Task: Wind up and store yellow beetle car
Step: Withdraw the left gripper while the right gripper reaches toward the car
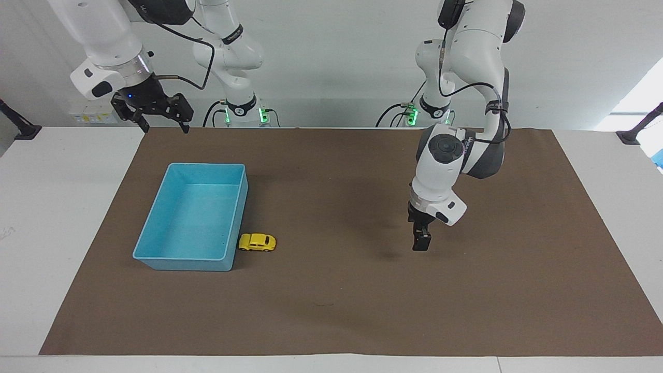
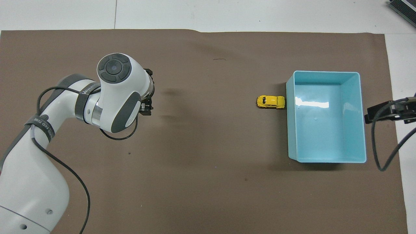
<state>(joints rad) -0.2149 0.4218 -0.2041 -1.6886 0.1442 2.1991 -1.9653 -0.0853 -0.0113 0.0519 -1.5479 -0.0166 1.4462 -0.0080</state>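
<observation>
There is one small yellow toy car [image 1: 257, 242] with a rounded body. There is one open rectangular bin of light blue plastic [image 1: 155, 255]. One brown paper mat [image 1: 362, 300] covers the one white desk [image 1: 46, 207]. Two white robot arms are there.

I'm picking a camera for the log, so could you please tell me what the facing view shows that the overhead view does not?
Only the facing view shows both arm bases and the whole right pincer, open, raised near the shallow light blue plastic bin. Only the overhead view shows the bin's whole glossy floor. Both show the tiny yellow beetle car on the brown mat, against the bin's wall, and the left pincer low over the mat.
</observation>
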